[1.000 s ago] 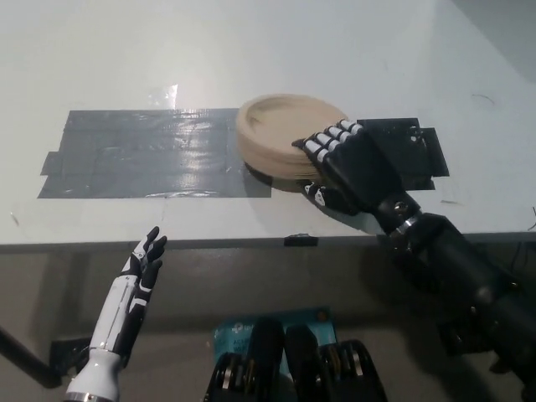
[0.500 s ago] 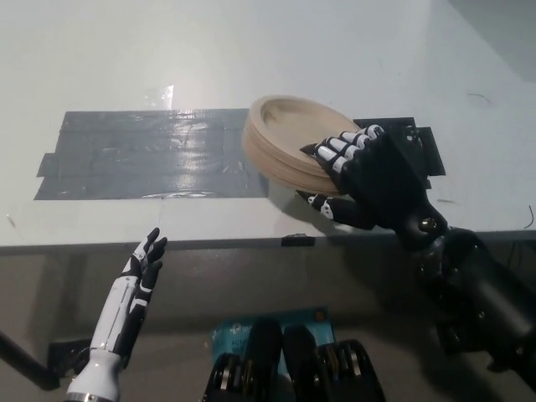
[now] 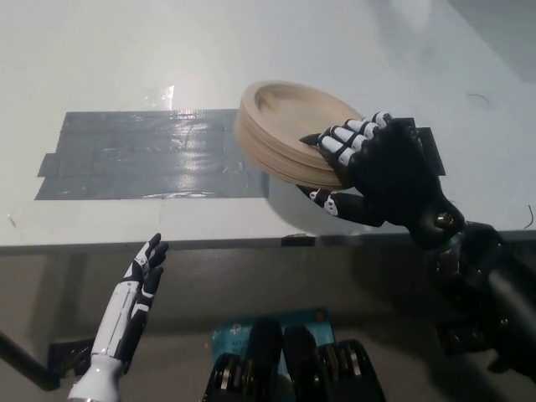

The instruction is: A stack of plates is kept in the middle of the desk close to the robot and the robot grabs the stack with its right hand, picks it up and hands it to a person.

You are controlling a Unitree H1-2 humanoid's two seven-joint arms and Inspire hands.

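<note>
Over the desk (image 3: 126,75), around two o'clock, right hand (image 3: 381,172) grips the stack of plates (image 3: 289,130) by its near rim, stack tilted above the grey tape (image 3: 142,155). Left hand (image 3: 142,276) waits at seven o'clock, fingers loose, nothing held.

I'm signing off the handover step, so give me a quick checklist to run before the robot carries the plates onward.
1. Right hand shut on the stack of plates: ok, fingers over the rim, thumb underneath.
2. Stack clear of the desk: ok, it appears raised and tilted above the grey tape patch.
3. Plates sitting together, none slipping: ok as far as visible.
4. Left hand out of the way: ok, open below the desk edge.
5. Person ready to receive: cannot tell, none in view.
</note>
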